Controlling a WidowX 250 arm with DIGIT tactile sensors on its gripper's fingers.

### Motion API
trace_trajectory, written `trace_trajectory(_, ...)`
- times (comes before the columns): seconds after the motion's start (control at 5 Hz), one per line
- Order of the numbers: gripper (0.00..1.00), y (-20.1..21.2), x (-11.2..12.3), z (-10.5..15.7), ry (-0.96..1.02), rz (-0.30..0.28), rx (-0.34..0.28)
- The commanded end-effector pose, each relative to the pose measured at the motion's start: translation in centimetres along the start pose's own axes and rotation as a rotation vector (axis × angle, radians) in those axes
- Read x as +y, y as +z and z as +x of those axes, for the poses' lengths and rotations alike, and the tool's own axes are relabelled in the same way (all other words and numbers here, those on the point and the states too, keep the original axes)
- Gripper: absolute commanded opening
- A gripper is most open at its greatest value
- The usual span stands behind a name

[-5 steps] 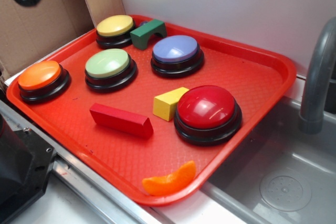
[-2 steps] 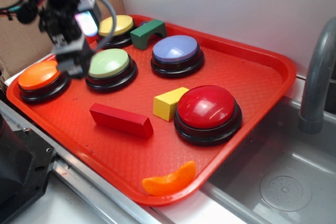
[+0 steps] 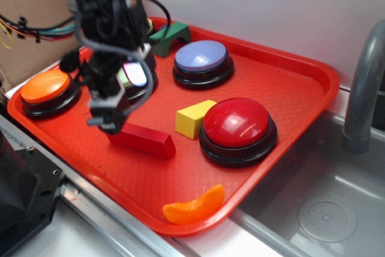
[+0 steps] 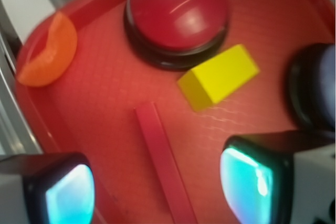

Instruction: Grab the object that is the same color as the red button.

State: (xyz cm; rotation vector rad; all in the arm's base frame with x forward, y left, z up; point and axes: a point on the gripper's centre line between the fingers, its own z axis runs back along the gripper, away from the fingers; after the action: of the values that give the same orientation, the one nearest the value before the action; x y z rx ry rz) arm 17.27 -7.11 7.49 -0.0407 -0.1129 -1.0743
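Observation:
The long red block lies on the red tray, left of the yellow wedge block. The big red dome button stands to the right of that wedge. My gripper hangs over the block's left end and hides it. In the wrist view the jaws stand wide apart with nothing held. The block runs between the two fingers, apart from both. The red button shows at the top of the wrist view.
On the tray stand an orange button, a purple button, a green arch block and an orange curved piece. The arm hides the green and yellow buttons. A sink and a grey tap are to the right.
My arm came in from the upper left and moved down and to the right, from over the orange and green buttons to above the red block's left end.

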Motion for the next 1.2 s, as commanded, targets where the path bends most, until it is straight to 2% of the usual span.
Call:
trace_trajectory(0.0,1.00,-4.2,0.7,-1.1,-0.036,0.004,0.042)
trace_trajectory(0.2,1.00,-5.5,0.9,-1.8,-0.045,0.005,0.064)
trace_trajectory(0.4,0.00,-5.4,1.1,-2.2,-0.018,0.024,0.041)
trace_trajectory(0.8,0.00,-4.3,1.5,-2.1,-0.013,0.055,0.045)
trace_trajectory(1.0,0.00,-2.0,2.0,-2.1,0.168,0.088,0.023)
